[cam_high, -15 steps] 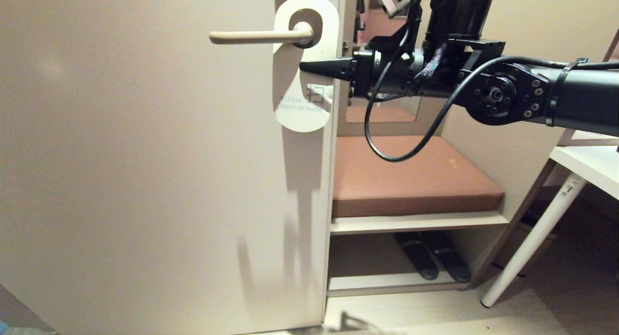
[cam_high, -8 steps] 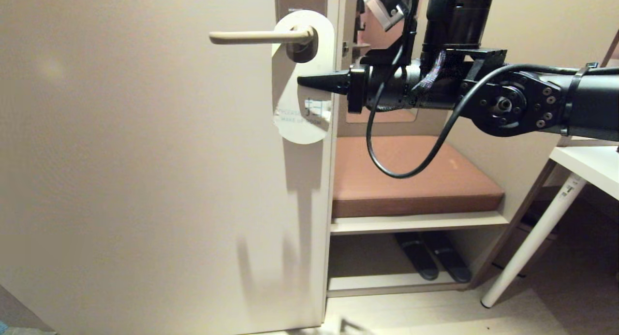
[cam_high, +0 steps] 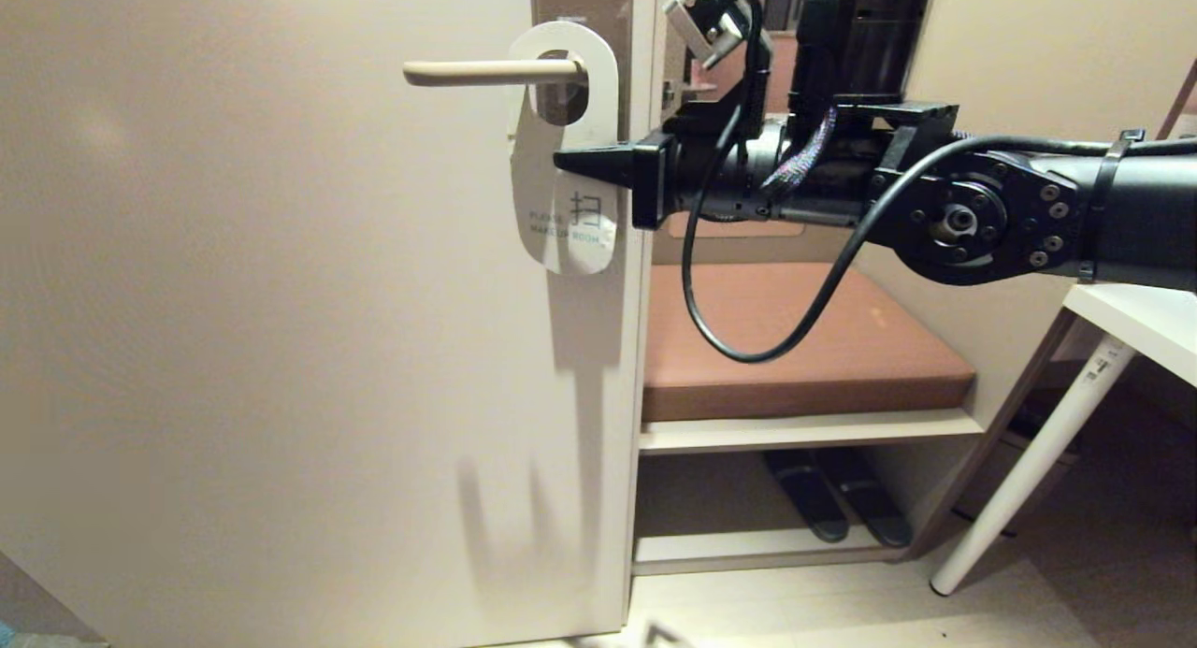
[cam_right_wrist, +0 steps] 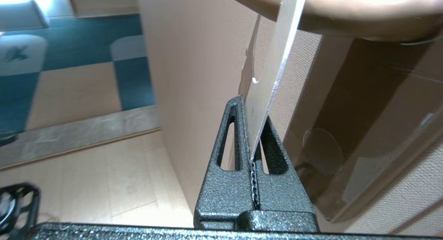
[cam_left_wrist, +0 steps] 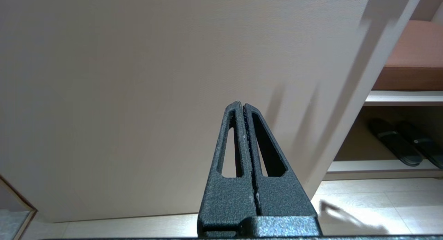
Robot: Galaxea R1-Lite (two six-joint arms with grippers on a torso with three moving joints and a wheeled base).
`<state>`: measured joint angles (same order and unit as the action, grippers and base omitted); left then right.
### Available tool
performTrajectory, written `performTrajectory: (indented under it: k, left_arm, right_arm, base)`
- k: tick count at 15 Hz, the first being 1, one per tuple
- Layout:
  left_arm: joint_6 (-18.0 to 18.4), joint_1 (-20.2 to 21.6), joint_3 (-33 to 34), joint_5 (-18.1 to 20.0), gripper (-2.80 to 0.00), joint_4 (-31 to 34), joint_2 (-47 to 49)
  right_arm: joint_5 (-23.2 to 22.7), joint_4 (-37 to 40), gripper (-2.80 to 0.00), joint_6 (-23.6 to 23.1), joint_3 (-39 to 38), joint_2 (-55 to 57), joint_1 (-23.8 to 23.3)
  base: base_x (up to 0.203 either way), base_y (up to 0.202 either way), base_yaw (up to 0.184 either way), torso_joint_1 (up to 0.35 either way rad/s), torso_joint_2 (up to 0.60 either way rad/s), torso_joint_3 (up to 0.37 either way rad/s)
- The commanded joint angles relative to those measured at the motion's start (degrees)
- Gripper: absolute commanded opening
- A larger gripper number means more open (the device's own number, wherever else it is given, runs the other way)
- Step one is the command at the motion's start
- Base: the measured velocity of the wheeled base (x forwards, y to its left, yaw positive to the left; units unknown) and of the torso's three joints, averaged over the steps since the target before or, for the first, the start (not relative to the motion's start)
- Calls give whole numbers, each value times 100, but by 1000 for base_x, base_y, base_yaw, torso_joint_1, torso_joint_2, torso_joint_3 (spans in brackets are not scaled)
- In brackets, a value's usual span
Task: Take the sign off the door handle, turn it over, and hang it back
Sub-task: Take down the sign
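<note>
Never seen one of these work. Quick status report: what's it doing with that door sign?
Right gripper shut on the sign, white face out. Sign's hole around the door handle, partway along the lever. Left gripper shut, empty, parked low. Nothing blocking.

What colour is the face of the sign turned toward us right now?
White, with grey lettering; the sign shows best in the head view.

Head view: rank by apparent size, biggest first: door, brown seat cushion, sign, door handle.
1. door
2. brown seat cushion
3. sign, larger in area
4. door handle, similar in length to the sign but much slimmer
</note>
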<state>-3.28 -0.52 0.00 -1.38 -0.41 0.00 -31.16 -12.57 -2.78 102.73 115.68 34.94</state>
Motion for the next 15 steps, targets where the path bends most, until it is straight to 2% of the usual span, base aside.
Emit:
performTrajectory:
  k: [1,11,15]
  left_arm:
    - [-6,0,0,-3,-280,-2,0]
    - [-6,0,0,0,-280,-2,0]
    - [-6,0,0,-3,-280,-2,0]
  right_arm:
    - [181,-9,-280,-3,15,-1,84]
    - [1959,-9,-280,14,45,-27,677]
    - [2388,17,-280,24,10,-54,768]
  base:
    - [0,0,0,0,0,0]
    - [0,0,0,0,0,0]
    - [0,0,0,0,0,0]
